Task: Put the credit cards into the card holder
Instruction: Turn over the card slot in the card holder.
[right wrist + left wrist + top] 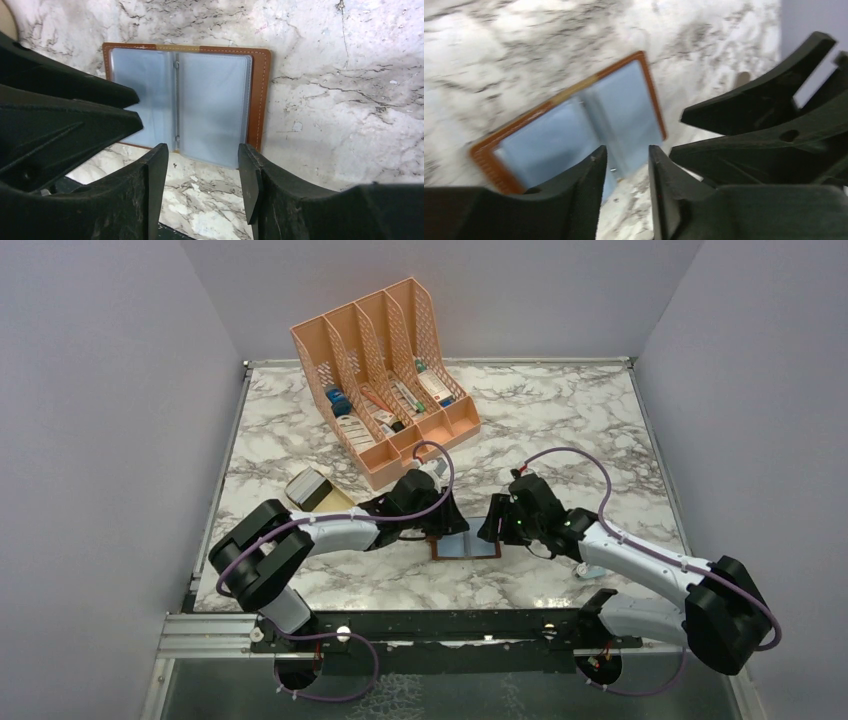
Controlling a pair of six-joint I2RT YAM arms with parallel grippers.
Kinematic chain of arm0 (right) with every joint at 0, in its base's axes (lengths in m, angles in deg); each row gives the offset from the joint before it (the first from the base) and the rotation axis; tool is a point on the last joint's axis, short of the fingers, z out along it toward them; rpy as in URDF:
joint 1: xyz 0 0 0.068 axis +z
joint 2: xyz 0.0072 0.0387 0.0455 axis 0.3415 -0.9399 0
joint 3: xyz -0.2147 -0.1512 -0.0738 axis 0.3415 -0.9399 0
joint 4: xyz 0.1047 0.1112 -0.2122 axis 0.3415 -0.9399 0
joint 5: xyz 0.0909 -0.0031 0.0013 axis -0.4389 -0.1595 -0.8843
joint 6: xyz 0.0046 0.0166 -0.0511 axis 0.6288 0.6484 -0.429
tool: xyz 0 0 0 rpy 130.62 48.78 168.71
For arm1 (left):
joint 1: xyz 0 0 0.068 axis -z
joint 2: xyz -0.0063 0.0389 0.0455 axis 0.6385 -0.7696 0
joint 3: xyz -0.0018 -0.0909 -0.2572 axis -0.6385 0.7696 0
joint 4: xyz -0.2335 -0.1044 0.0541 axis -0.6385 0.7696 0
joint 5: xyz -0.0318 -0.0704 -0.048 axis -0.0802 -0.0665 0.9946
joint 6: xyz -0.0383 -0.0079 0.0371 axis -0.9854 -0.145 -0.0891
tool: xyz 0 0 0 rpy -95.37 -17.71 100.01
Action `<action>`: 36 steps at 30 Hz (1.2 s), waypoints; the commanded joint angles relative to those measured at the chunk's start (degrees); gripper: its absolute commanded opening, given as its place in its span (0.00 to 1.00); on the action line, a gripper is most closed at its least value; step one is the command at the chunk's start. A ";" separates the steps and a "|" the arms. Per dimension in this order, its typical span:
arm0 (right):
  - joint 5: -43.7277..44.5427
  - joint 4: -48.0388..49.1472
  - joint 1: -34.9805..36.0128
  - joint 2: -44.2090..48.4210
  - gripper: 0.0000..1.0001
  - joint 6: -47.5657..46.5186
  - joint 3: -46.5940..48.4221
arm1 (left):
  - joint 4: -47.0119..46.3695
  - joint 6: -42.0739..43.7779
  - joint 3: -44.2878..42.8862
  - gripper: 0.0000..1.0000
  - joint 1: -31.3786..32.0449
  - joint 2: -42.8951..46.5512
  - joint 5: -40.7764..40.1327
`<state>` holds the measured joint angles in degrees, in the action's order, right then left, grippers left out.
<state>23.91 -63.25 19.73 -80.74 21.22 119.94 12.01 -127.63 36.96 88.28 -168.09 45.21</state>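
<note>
Card holder (187,102) lies open flat on the table (350,125), between my left gripper (626,155) and right gripper (202,150), both parted and empty. A stray nudge could slide it or fold it shut.

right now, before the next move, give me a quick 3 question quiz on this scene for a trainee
1. True or false: the card holder lies shut on the table.
2. Where does the peach organizer stand? A) toward the far edge of the table B) between the two hands C) on top of the card holder
3. Short answer: what do the left hand and the right hand hold?

Key: 1 false, it lies open and flat, clear sleeves up. 2 A. 3 nothing, both are open, one at each side of the card holder.
</note>
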 commanded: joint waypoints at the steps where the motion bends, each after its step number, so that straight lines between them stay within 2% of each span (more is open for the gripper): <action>1: -0.51 4.06 0.28 -2.80 0.56 0.00 0.83 | 14.42 6.92 -1.93 0.33 0.00 4.25 -10.86; 3: -1.38 5.33 0.27 -4.04 0.56 -0.07 0.89 | 15.84 7.55 -0.69 0.27 0.00 5.81 -12.95; 6: -2.31 6.84 0.29 -5.76 0.56 -0.13 0.90 | 15.86 7.61 1.79 0.23 0.00 7.60 -14.46; 19: -1.14 8.08 0.28 -9.72 0.54 -0.97 0.80 | 17.24 9.24 2.53 0.18 -0.08 4.19 -15.50; 36: -8.50 13.58 0.28 -11.10 0.52 -1.23 1.00 | 16.13 9.25 2.88 0.17 -0.08 3.14 -14.59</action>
<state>19.89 -53.78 19.73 -91.93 20.26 119.99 27.97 -119.24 39.41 88.17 -164.03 31.51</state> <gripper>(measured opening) 0.530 0.169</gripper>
